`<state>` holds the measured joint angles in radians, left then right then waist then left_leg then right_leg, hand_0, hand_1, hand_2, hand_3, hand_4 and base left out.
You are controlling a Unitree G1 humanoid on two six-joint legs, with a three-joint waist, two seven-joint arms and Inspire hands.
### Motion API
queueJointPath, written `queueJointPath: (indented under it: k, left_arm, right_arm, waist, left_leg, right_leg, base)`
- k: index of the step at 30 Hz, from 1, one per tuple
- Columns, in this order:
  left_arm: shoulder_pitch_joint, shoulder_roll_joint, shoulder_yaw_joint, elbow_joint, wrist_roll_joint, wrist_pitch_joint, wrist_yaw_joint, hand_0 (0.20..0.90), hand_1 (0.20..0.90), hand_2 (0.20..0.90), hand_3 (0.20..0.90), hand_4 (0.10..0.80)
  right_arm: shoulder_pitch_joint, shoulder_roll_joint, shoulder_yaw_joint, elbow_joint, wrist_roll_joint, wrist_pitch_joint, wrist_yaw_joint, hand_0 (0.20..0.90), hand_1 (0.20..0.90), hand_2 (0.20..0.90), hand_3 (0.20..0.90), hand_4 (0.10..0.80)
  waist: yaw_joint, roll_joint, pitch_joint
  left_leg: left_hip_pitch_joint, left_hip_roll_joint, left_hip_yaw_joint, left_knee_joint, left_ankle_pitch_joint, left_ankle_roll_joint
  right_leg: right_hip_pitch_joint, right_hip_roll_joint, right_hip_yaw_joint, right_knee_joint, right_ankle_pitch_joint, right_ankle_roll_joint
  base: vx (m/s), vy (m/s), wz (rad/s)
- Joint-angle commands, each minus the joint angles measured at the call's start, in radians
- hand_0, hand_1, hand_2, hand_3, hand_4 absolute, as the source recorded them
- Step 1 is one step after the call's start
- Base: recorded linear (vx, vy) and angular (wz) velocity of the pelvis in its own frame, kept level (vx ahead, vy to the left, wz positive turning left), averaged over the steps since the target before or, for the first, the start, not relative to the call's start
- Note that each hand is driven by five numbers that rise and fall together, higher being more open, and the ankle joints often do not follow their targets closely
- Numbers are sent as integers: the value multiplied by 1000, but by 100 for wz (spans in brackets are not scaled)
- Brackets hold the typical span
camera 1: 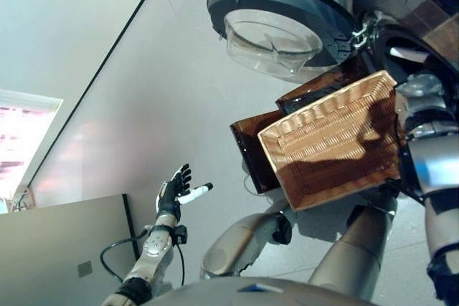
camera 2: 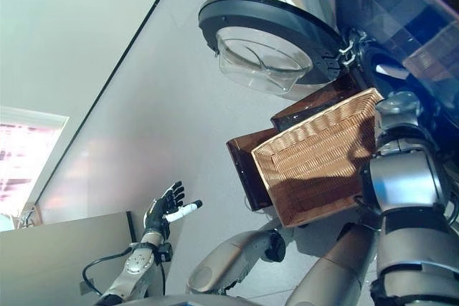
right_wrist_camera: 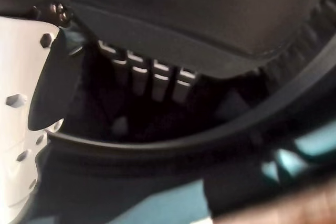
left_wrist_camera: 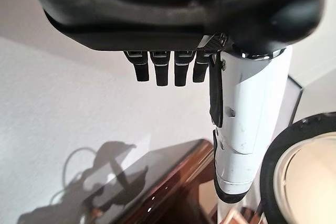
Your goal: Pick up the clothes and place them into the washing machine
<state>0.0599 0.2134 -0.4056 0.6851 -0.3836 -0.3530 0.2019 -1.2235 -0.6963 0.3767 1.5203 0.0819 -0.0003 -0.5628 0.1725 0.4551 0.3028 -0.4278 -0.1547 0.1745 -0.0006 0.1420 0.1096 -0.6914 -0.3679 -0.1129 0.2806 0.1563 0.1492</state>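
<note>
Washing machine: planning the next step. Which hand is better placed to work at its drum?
Right. The right hand is inside the washing machine's opening; the left hand hangs open over the floor, away from it.

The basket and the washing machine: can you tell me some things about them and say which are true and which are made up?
1. The wicker basket has clothes in it. False: it looks empty; only bare weave shows.
2. The washing machine door stands open. True.
3. The left hand holds a shirt. False: its fingers are spread and it holds nothing, out over the floor.
4. The basket sits on a dark brown stand. True.
5. The right hand is down in the basket. False: its wrist view shows it inside the dark opening of the washing machine drum.
</note>
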Motion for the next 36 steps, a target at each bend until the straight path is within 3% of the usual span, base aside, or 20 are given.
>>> queueJointPath:
  k: [1,5,12,17,18,19,21,29,33,36]
  left_arm:
    - [-4,72,86,4,-1,-37,50,900,900,900,900,800]
    - [-25,63,96,23,-6,-32,53,900,900,900,900,800]
    - [-39,53,106,84,10,-19,48,900,900,900,900,800]
    - [-79,50,113,165,30,5,47,900,900,900,900,800]
    - [-79,50,113,165,30,5,47,900,900,900,900,800]
    - [-87,48,118,189,35,16,47,900,900,900,900,800]
    - [-86,51,118,186,33,16,46,900,900,900,900,800]
    - [-113,44,120,282,109,45,61,900,900,900,900,800]
    - [-128,33,137,372,154,52,82,900,900,900,900,800]
    - [-122,27,146,406,173,58,77,900,900,900,900,800]
  right_arm:
    - [-86,-27,31,-40,-6,-41,0,900,900,900,900,800]
    - [-39,0,-23,-71,127,-91,77,900,900,900,900,800]
    - [30,52,-32,-91,162,-114,143,900,900,900,900,800]
    - [131,180,-106,-130,275,-148,174,900,900,900,900,800]
    - [131,180,-106,-130,275,-148,174,900,900,900,900,800]
    - [166,217,-107,-142,286,-152,190,900,900,900,900,800]
    - [186,242,-117,-155,306,-158,190,900,900,900,900,800]
    - [412,406,-147,-235,363,-195,220,900,900,900,900,800]
    - [647,478,-162,-331,350,-221,231,900,900,900,900,800]
    - [762,496,-156,-373,324,-222,249,900,900,900,900,800]
  waist:
    - [36,9,-26]
    - [28,-15,-13]
    - [24,-45,-7]
    - [4,-114,17]
    - [4,-114,17]
    - [0,-139,22]
    - [-2,-151,26]
    - [-19,-259,34]
    - [-45,-333,2]
    - [-60,-361,-26]
  left_leg:
    - [-114,47,-16,103,-52,-139]
    - [-115,54,-15,104,-50,-140]
    - [-111,65,-16,109,-51,-138]
    - [-92,86,-28,129,-59,-137]
    - [-91,86,-29,129,-59,-137]
    - [-86,93,-34,139,-62,-136]
    - [-80,97,-38,141,-65,-136]
    - [0,128,-75,140,-76,-139]
    - [78,144,-86,111,-80,-145]
    - [109,151,-89,90,-79,-147]
  right_leg:
    - [31,26,9,29,-84,-22]
    - [33,37,8,32,-87,-25]
    - [43,50,5,28,-86,-29]
    - [91,71,-25,20,-89,-35]
    - [91,71,-25,20,-89,-35]
    - [108,79,-36,20,-93,-38]
    - [120,83,-42,18,-94,-40]
    - [247,115,-96,-22,-104,-43]
    - [343,138,-126,-69,-108,-39]
    - [381,148,-135,-97,-107,-36]
  base:
    - [0,0,0]
    - [0,0,0]
    - [-5,-10,-2]
    - [-8,-63,-1]
    - [-3,-98,3]
    - [3,-83,7]
    - [4,-71,9]
    - [40,-70,7]
    - [110,-73,3]
    - [72,-36,-1]
